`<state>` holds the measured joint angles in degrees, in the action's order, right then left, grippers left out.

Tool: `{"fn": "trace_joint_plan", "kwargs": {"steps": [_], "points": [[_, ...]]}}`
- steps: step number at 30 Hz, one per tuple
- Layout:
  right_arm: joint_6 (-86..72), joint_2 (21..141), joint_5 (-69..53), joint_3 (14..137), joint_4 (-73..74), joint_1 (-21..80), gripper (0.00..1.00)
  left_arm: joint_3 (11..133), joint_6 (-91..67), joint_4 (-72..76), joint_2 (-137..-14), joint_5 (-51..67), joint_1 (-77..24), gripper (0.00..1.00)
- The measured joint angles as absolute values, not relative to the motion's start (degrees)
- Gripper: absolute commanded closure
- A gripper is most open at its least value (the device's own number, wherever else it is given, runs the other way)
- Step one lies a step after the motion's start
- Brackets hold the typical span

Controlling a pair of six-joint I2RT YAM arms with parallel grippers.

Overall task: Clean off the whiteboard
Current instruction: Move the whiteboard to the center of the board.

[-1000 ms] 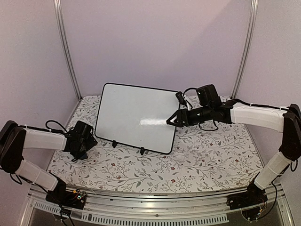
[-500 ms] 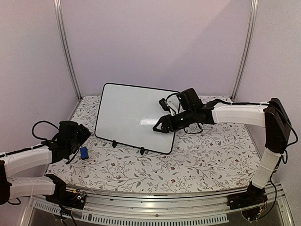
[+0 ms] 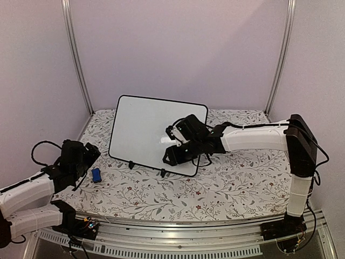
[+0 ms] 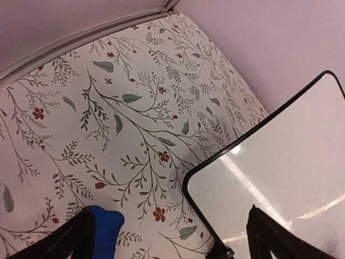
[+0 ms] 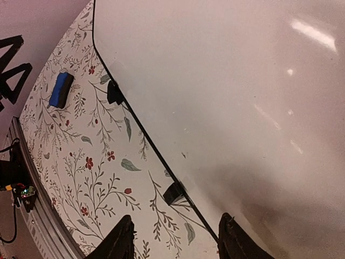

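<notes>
The whiteboard [image 3: 143,129] stands tilted back on small black feet, its white face blank, with only glare streaks. My right gripper [image 3: 168,158] hangs open over its lower right edge. In the right wrist view the black frame of the whiteboard [image 5: 226,97] runs between the fingers of the right gripper [image 5: 177,240], beside a foot [image 5: 173,192]. My left gripper [image 3: 82,157] is open at the near left, close to the blue eraser [image 3: 96,175]. In the left wrist view the left gripper [image 4: 172,243] is empty; the eraser [image 4: 105,232] lies by its left finger, and the corner of the whiteboard [image 4: 280,167] is at the right.
A floral cloth [image 3: 226,183] covers the table. Purple walls with metal posts [image 3: 75,59] close in the back and both sides. A metal rail [image 3: 172,229] runs along the near edge. The eraser [image 5: 61,89] lies left of the board's other foot [image 5: 115,93].
My right arm has swept left and down across the board to its lower edge, jaws narrowing. My left arm has risen at the near left, uncovering the blue eraser on the cloth.
</notes>
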<state>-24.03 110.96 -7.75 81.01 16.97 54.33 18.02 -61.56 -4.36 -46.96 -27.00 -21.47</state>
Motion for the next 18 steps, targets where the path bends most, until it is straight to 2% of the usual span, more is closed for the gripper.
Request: {"fn": "trace_joint_plan", "kwargs": {"steps": [6,18], "points": [[-27.49,115.63,-4.56,83.22,17.52,58.33,0.48,18.17,-61.56,-6.42,-46.87,-26.28,-21.47,0.03],[-33.76,122.13,0.95,88.73,20.56,59.48,0.51,18.61,-61.34,-11.42,-40.1,-24.77,-21.54,0.03]]}}
